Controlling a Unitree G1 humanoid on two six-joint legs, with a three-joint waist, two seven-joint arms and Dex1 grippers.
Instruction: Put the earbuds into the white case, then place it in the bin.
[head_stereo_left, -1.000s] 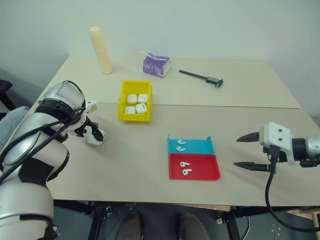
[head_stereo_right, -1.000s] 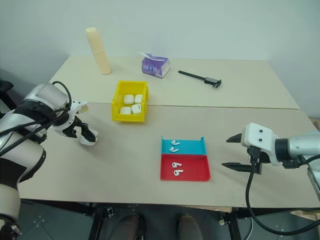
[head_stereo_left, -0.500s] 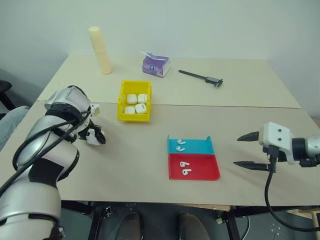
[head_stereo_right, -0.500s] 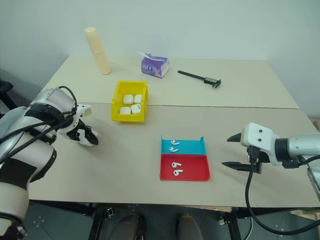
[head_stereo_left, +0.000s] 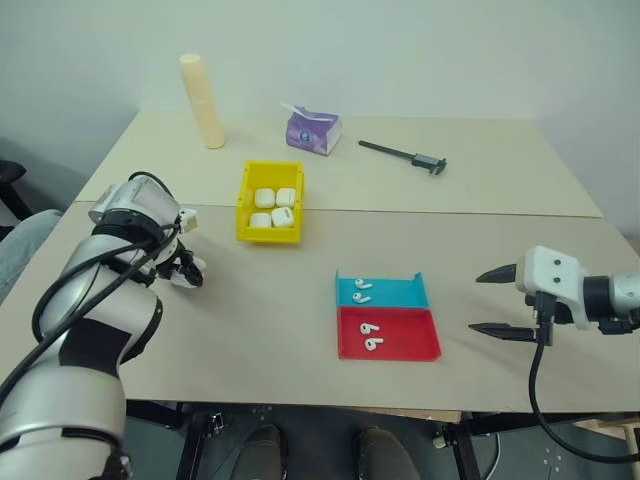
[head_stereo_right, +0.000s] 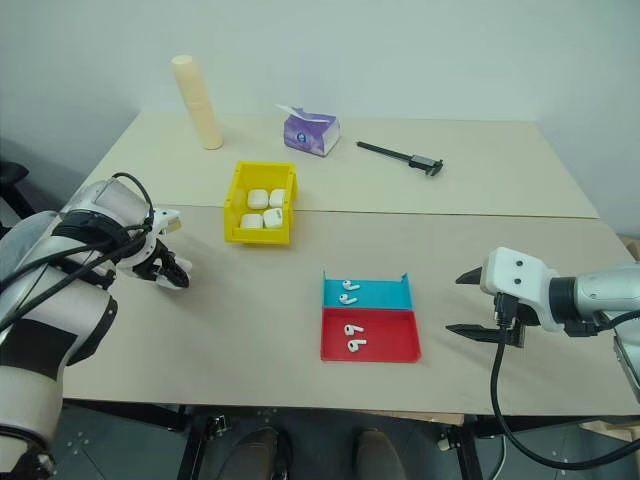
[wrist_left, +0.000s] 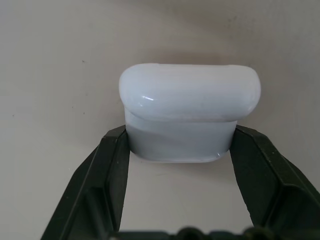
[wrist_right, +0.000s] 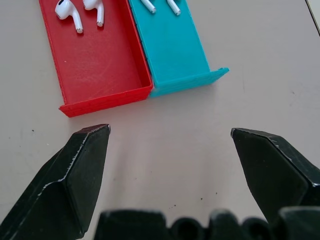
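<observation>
Fingers are closing in on the left: the left hand (wrist_left: 175, 150), which was standing wide a second ago, is now clamping the white case (wrist_left: 187, 112) by its lower half, one black finger (wrist_left: 112, 165) pressing each side. The case is sitting on the worktop (head_stereo_left: 250, 310), well to the left of the yellow bin (head_stereo_left: 270, 201), with its lid shut. That grip is the big change, and it suggests the pick-up of the case is only just starting, so the loading of earbuds is all yet to come.

Over on the other side, the right hand (head_stereo_left: 495, 301) is hanging wide and empty, well right of the bin, just beyond the red tray (head_stereo_left: 388, 333) and the blue tray (head_stereo_left: 381, 292). Two earbuds (head_stereo_left: 370, 336) are lying in the red tray and two more earbuds (head_stereo_left: 360, 290) in the blue one, none of them touched.

Several other white cases (head_stereo_left: 273, 207) are already resting inside the bin.

Now the hard parts. From the head views the left wrist is covering the held case almost completely, so whether it is lifting off the worktop or still resting there is impossible to call. The hinge side of the case is not showing in the left wrist view either. The earbuds are easier: each stem is pointing towards the right hand.
</observation>
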